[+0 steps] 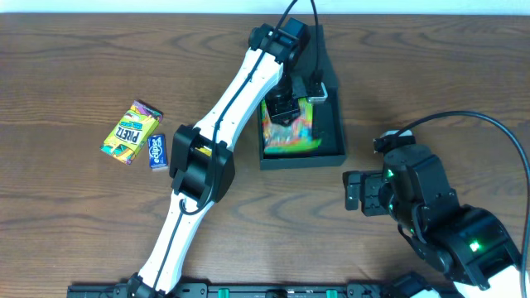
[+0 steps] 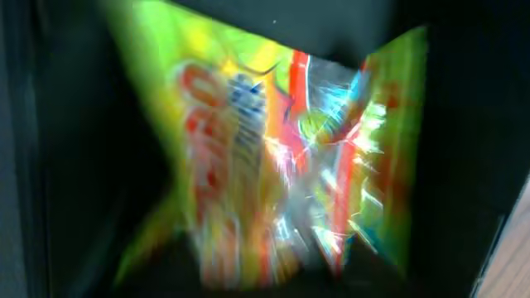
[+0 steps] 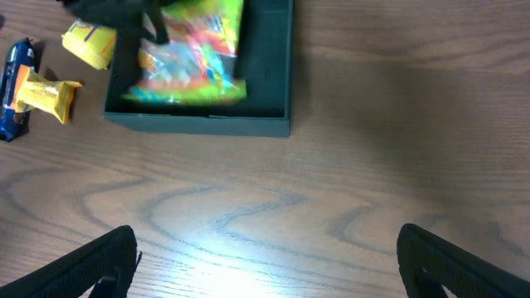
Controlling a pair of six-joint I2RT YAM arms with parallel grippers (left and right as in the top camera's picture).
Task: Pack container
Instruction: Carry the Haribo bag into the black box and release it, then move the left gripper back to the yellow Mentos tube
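A colourful bag (image 1: 291,136) is seen in the container (image 1: 334,141) beneath the left gripper (image 1: 281,110), whose spread cannot be told. The right gripper (image 3: 265,248) is held wide apart.

Brown wood-grain table (image 1: 83,240): smooth, low sheen, w/ a soft glare patch in the right wrist view. Matte black shallow cardboard box (image 1: 330,132) at approx 1 o'clock: flat finish, no shine. Inside it, green-yellow-orange crinkly plastic snack bag (image 1: 290,132): glossy film, bright reflections, partly clear. At 9 o'clock, yellow printed snack packet (image 1: 130,132) & small blue wrapper (image 1: 156,152): slick-looking, material unclear. Left arm's white shell (image 1: 240,91): smooth plastic, semi-gloss; joints black, matt. Right gripper (image 3: 265,265) fingers (image 3: 91,265): black, matt.
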